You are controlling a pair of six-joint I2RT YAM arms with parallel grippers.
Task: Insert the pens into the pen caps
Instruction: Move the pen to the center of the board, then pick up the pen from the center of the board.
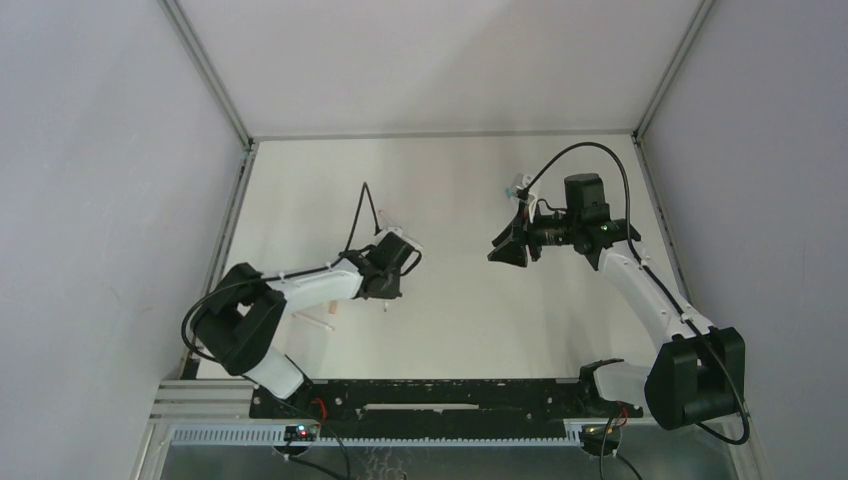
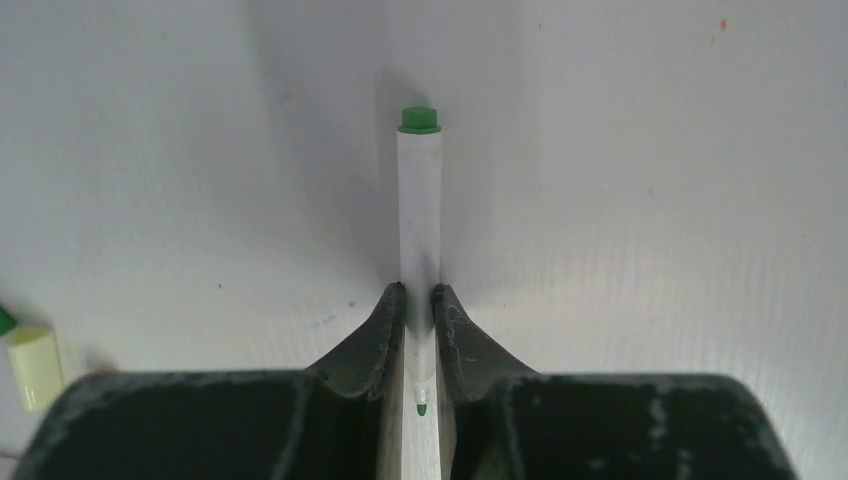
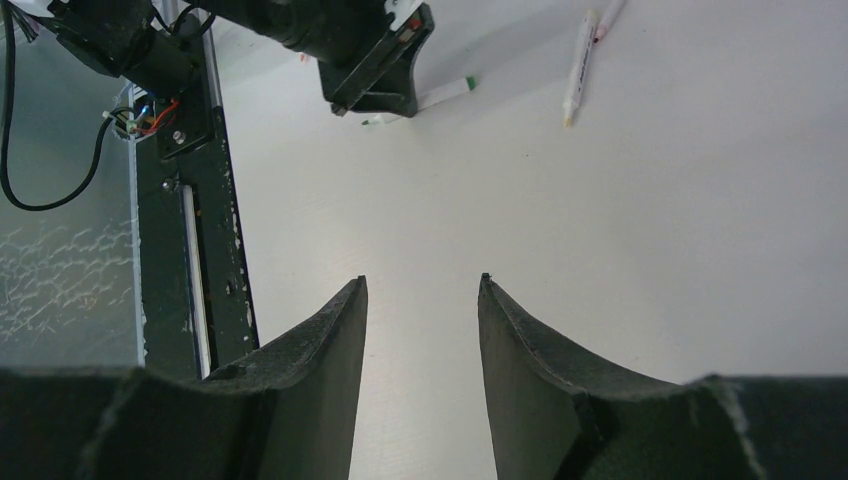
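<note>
Pinches green pen (image 2: 420,210) in left claw (image 2: 420,296), fingertips (image 2: 392,305) pressed on the white barrel from both sides, low over the bench (image 2: 650,200). Cannot tell whether lifted or resting.

Runs long axis straight out ahead of the claw: green end plug at the far end, small green writing tip tucked back between the fingers, toward the wrist. Looks thin, white, smooth and round, so likely to swivel in a two-point pinch.

Off to the left of that claw in the left wrist view, beside the finger base: yellow-green cap (image 2: 34,366), on its side at the frame edge, open end not made out. Just above it, a sliver of darker green, too cropped to name. Near the left arm, well apart from the right.

Hangs right claw (image 3: 422,290) about half open, nothing between, above the bench, looking across at the left claw. Beyond, in the right wrist view: yellow-tipped pen (image 3: 579,66) and pinkish-tipped pen (image 3: 608,12), uncapped, near each other.

Judging next move: needs tip at a cap mouth, yet tip points back into the grip. Probably calls for a regrip or hand-over first.
</note>
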